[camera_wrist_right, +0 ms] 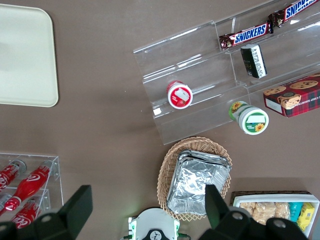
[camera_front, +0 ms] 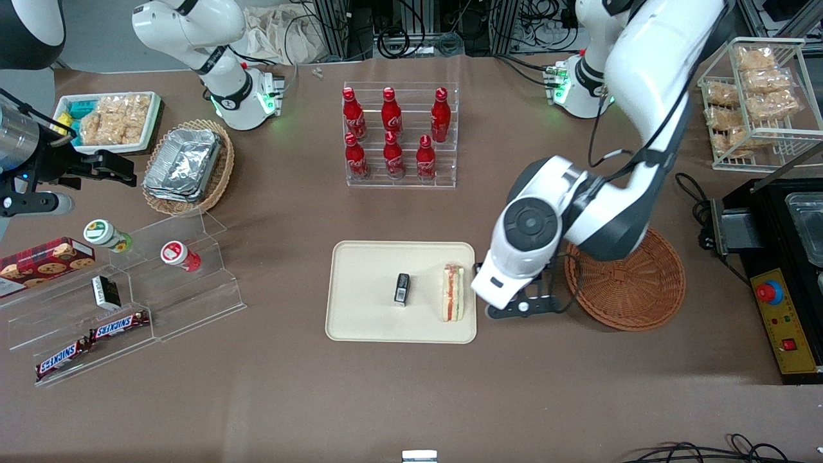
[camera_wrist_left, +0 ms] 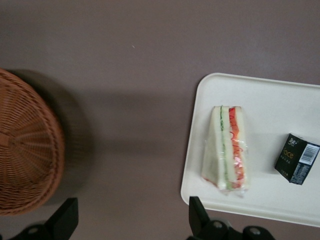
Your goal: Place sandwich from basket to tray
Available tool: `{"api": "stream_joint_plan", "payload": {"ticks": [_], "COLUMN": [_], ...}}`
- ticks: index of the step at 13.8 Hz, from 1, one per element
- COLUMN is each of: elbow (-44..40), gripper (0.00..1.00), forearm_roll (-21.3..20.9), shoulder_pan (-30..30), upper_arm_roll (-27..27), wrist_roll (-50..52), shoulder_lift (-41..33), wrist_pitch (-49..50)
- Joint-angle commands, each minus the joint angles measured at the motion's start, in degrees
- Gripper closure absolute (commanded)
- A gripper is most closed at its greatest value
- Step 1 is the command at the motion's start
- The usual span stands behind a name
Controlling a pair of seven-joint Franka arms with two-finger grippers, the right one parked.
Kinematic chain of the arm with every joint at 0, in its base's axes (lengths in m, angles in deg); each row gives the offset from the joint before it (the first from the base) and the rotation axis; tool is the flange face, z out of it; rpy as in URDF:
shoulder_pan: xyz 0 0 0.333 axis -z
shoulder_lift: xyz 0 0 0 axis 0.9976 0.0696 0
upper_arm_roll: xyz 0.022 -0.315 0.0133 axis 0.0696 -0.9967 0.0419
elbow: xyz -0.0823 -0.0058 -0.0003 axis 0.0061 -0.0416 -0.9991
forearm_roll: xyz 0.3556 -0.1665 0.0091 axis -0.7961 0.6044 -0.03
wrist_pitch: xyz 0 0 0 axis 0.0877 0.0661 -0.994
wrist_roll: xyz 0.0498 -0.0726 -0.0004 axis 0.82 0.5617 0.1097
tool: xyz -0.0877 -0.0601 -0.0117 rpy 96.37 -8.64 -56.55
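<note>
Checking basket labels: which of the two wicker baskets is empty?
The reddish-brown basket beside the tool, which is open; the lighter tan basket holds foil containers.

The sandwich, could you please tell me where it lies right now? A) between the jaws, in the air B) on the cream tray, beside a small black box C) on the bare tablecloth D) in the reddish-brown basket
B: the sandwich lies on the tray near the small black box; the gripper, jaws open, holds nothing, and the basket is empty.
</note>
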Motion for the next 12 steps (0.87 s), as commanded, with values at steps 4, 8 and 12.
{"api": "stream_joint_plan", "payload": {"ticks": [4,8,12], "elbow": [16.46,16.37,17.60], "gripper": [0.01,0.01,0.01], "forearm_roll": [11.20,13.05,14.72], "shoulder_pan": [-11.55,-14.29,-19.29], "upper_arm_roll": [-0.17,0.00,0.00], "wrist_roll": [-13.95,-17.83,-22.38], "shoulder_lift": [-19.94,-22.23,-24.07], "wrist_pitch": [2.21,5.12,5.65]}}
